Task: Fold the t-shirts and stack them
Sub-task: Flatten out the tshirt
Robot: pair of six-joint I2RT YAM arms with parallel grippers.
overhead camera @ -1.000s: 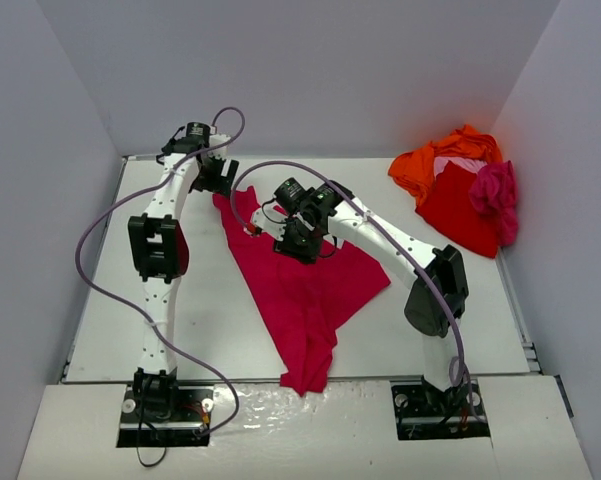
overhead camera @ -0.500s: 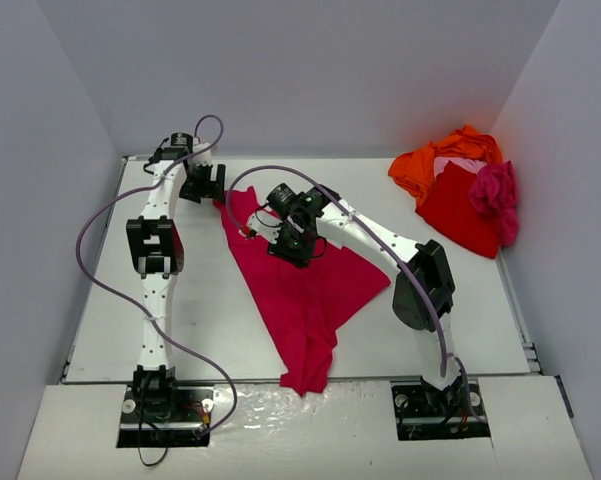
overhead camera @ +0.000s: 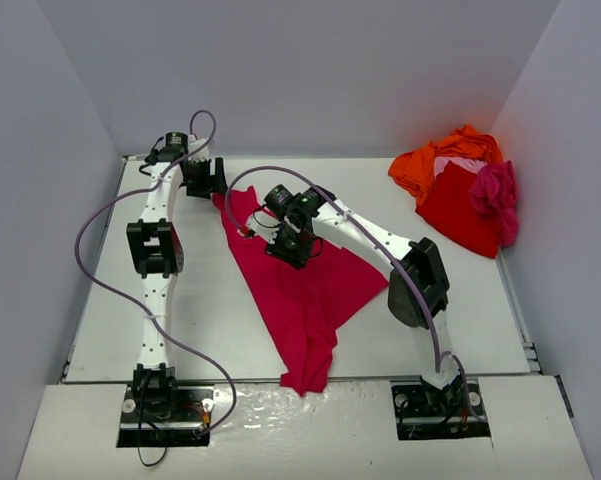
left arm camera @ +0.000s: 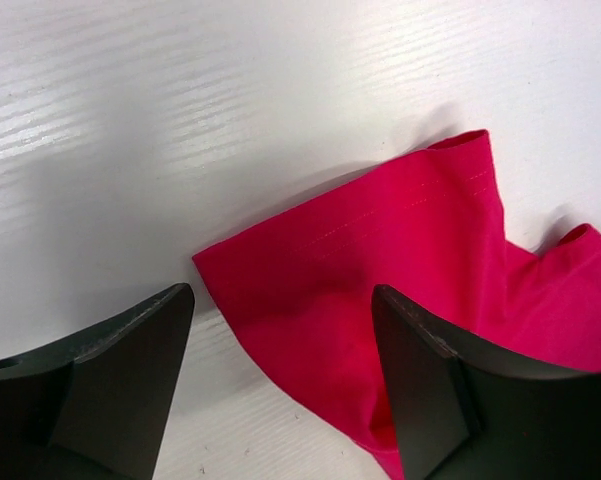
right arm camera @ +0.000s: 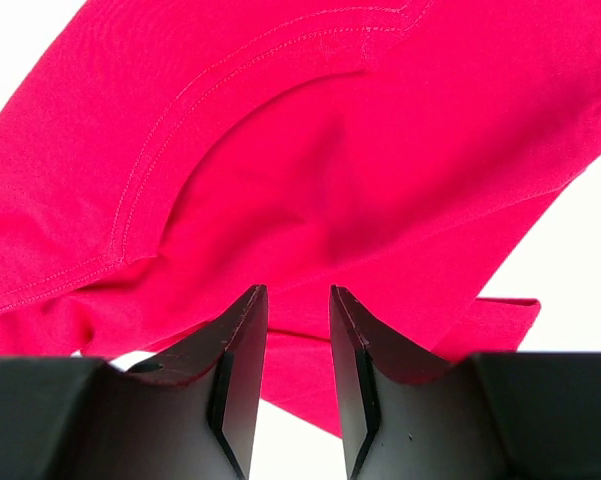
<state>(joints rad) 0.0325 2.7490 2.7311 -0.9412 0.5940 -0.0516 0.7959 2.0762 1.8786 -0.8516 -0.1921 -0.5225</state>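
Observation:
A crimson t-shirt [overhead camera: 302, 288] lies spread on the table's middle, one end hanging over the near edge. My left gripper [overhead camera: 206, 180] is over its far left corner. In the left wrist view the left gripper [left arm camera: 280, 295] is open wide, and that corner of the t-shirt [left arm camera: 380, 260] lies between and beyond the fingers. My right gripper [overhead camera: 286, 240] hovers over the shirt near its collar. Seen from the right wrist, the right gripper [right arm camera: 297, 292] is open by a narrow gap, and the t-shirt [right arm camera: 310, 170] lies under it, not pinched.
More t-shirts are heaped at the back right corner: orange [overhead camera: 425, 165], red [overhead camera: 460, 210], magenta [overhead camera: 495, 195] and a bit of pale pink [overhead camera: 458, 163]. Grey walls close in the white table [overhead camera: 110, 290] on three sides. Purple cables loop off both arms.
The left gripper has shifted a little left over the shirt's corner and its jaws have narrowed slightly. The right gripper has slid left across the shirt. The shirt lies much as before.

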